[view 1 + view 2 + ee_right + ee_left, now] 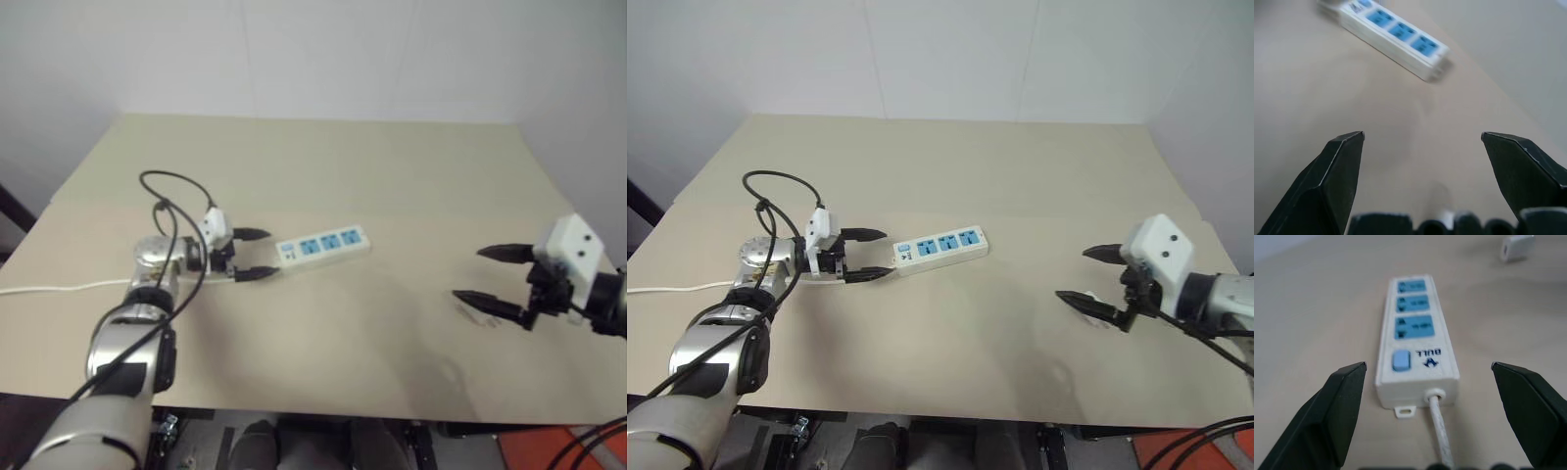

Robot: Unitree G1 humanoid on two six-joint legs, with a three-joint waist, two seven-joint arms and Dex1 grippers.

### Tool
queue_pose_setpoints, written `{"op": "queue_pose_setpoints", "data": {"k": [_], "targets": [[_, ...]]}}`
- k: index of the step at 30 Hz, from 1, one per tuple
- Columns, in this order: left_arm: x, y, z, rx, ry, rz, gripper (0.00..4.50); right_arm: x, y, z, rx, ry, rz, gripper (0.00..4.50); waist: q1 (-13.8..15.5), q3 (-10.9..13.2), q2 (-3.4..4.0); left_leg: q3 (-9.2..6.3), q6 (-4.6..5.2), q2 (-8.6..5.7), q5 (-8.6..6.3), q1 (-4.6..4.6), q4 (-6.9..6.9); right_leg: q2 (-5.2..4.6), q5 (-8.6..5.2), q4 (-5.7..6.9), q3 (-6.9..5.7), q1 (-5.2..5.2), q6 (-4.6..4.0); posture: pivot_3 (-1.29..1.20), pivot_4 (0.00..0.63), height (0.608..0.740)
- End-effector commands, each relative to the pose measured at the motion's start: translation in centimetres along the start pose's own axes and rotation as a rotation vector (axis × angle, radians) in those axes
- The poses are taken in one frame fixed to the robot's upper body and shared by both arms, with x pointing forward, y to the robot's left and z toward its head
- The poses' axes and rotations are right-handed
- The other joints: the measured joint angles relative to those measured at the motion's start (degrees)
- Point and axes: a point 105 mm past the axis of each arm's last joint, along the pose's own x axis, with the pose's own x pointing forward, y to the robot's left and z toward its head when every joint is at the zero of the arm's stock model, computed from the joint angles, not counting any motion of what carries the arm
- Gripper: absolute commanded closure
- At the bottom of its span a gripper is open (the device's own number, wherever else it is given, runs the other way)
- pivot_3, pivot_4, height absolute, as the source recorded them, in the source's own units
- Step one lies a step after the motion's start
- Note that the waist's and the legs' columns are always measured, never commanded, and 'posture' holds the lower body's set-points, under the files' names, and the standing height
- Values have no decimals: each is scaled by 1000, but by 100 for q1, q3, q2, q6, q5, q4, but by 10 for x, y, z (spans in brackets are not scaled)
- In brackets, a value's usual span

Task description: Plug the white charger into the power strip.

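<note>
The white charger (1518, 247) lies on the beige table (392, 166), on the robot's right half, just below the lower finger of the right gripper (1089, 276) in the head views, where it is mostly hidden. The left wrist view shows it as a small white block past the far end of the power strip (324, 244), well apart from it.

The power strip lies flat near the table's middle, slightly left, three blue sockets facing up. Its switch end and thin white cord (1441, 431) point toward the left gripper (254, 255). That gripper's fingers stand wide apart, empty, their tips flanking the switch end without touching it. The right gripper's fingers are also spread wide and hold nothing.

Bare tabletop stretches between strip and charger, and on to the far edge by the white wall (343, 49). The near edge runs below both grippers. A white cable (49, 289) trails off the table's left edge; black cables (167, 196) loop above the left wrist.
</note>
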Motion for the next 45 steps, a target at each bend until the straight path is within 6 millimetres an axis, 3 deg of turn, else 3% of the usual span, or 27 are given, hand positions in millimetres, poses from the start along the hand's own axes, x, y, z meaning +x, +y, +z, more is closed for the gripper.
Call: {"op": "queue_pose_setpoints", "data": {"k": [1, 9, 23, 28, 35, 41, 45], "targets": [[8, 6, 10, 32, 12, 2, 23, 12, 6, 18, -29, -66, -9, 0, 12, 0, 0, 0, 0, -1, 0, 0, 1, 0, 1, 0, 0, 0, 1, 0, 150, 740], [25, 13, -1, 66, 119, 79, 23, 40, 36, 26, -31, -81, 78, 0, 29, 0, 0, -4, 0, -1, 0, -4, 2, -1, 2, 0, -2, -1, 1, 0, 150, 740], [56, 2, -10, 7, 109, 89, 23, 50, 42, 24, -23, -55, 88, 0, 26, 0, 0, -6, 1, -2, 0, -2, 4, -1, 2, 3, -4, -1, 0, 0, 150, 740], [51, -3, -15, -3, 138, 39, 1180, 52, 43, 20, -18, -41, 89, 0, 27, -1, 0, -5, 1, -2, 0, -1, 4, -1, 2, 4, -4, 0, 0, 0, 150, 740], [51, -7, -12, 11, 104, 16, 1178, 56, 45, 17, -12, -38, 88, 0, 25, -1, 0, -6, 1, -2, 0, -1, 4, 0, 2, 4, -4, 0, 0, 0, 150, 740], [67, -28, 1, -14, -36, -120, 1178, 58, 44, 13, 8, -35, 65, 0, 56, -1, 0, -6, 1, -3, 0, -4, 4, -2, 2, 3, -6, 0, 0, 0, 150, 740], [72, -38, -1, -12, -59, -158, 1178, 58, 46, 12, 11, -37, 64, 0, 65, -1, 0, -6, 1, -4, 0, -5, 8, -2, 3, 4, -6, 0, 0, 0, 150, 740]]}}
